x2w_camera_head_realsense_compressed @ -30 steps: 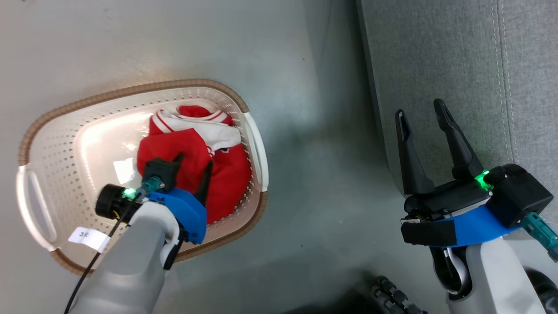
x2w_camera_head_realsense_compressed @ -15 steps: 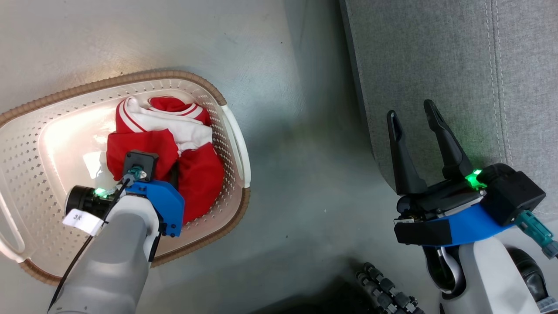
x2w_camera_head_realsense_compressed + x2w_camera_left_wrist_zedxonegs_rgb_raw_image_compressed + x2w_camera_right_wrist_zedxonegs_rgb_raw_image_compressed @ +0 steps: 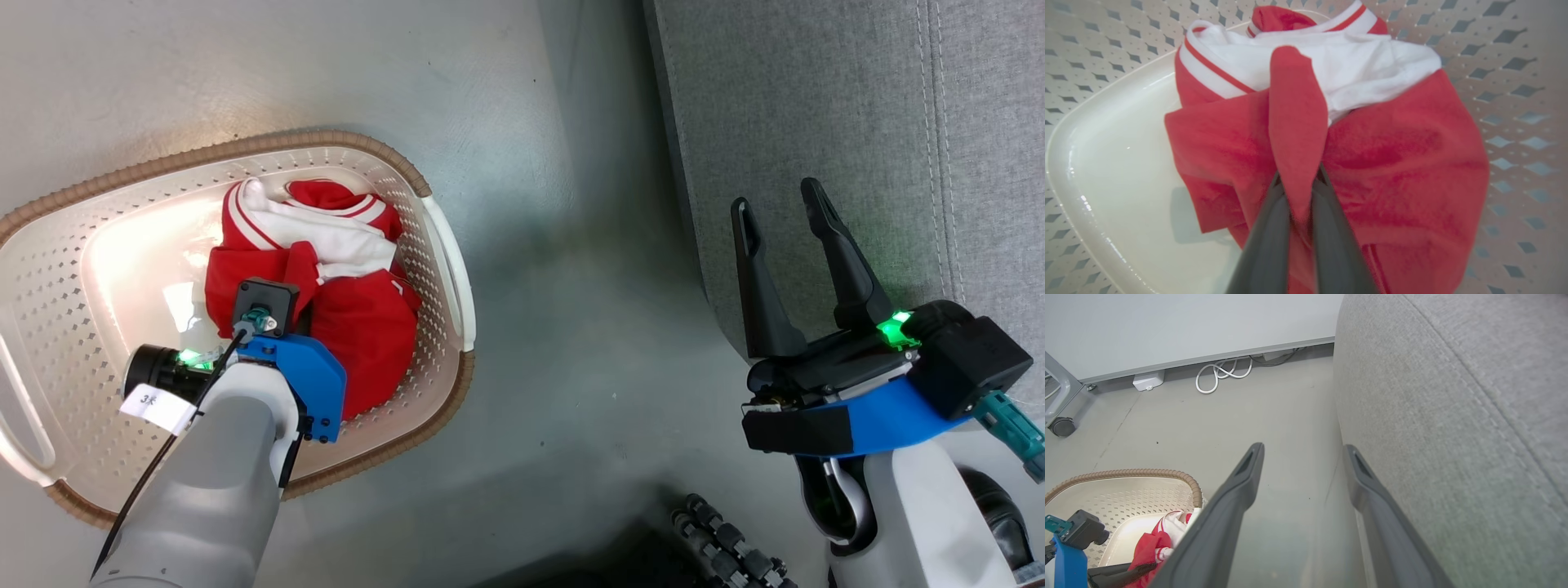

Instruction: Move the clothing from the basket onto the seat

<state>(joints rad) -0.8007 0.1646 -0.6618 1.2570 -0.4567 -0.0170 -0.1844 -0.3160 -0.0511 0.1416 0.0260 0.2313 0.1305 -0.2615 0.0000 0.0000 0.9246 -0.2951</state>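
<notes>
**Once gripped, the clothing (image 3: 359,327) is to be lifted**

A fold is clenched by the left tool (image 3: 1299,179) in the basket (image 3: 445,245) at 9 o'clock; carriage to the seat (image 3: 816,98) at 2 o'clock is required. The right tool (image 3: 780,204) is released. The clothing's long axis seemingly runs 11 to 5 o'clock, white collar toward 11.

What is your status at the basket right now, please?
Left gripper shut on a fold of the clothing, inside the basket. Right gripper open, empty, by the seat. Nothing seen in the way.

Grey floor (image 3: 571,122); basket (image 3: 57,278) on it; seat (image 3: 816,98) alongside
</notes>
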